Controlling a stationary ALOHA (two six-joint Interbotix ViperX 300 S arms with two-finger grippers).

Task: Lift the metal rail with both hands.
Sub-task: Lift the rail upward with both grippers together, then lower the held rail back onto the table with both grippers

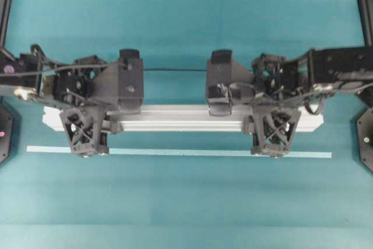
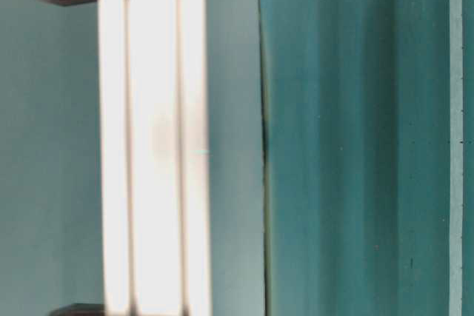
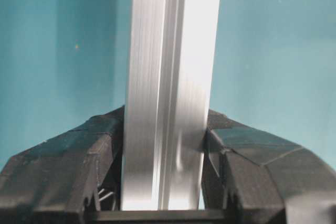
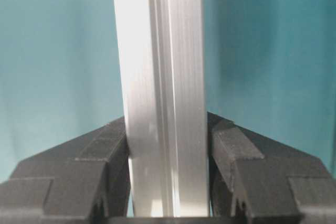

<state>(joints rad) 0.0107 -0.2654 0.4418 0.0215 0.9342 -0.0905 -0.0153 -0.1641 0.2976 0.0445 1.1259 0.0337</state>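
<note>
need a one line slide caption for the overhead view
Left gripper and right gripper clamp the metal rail near its ends.

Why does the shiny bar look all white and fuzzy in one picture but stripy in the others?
In the table-level view the metal rail sits close and is blown out to a blurry white glare; in the left wrist view its grooves show sharply between the left gripper fingers; the right wrist view is also crisp at the right gripper; overhead it looks pale, slightly soft.
</note>
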